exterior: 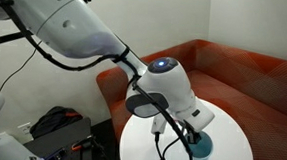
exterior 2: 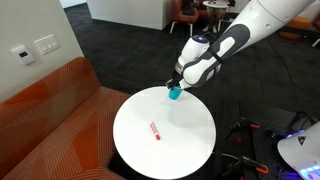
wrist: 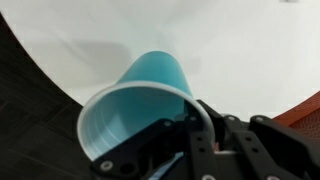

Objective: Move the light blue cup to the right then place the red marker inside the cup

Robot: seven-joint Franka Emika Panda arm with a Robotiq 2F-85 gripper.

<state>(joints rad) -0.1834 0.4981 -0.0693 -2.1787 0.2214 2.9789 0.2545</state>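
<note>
Round white worktop (exterior: 230,145) (exterior 2: 190,140), seen in both exterior views; in the wrist view its pale surface (wrist: 230,50) fills the upper frame. Orange-red upholstered sofa (exterior: 239,71) (exterior 2: 50,110), curving just beside the worktop's edge. Dark carpeted floor (exterior 2: 120,45), extending behind the worktop. Two white wall plates (exterior 2: 45,44) on the pale wall above the sofa. White column (exterior 2: 125,12) and orange chair (exterior 2: 185,12), close together in the background. Black bag (exterior: 56,123) on the floor near the sofa's end.

One cup (wrist: 150,85), one marker (exterior 2: 155,130)
</note>
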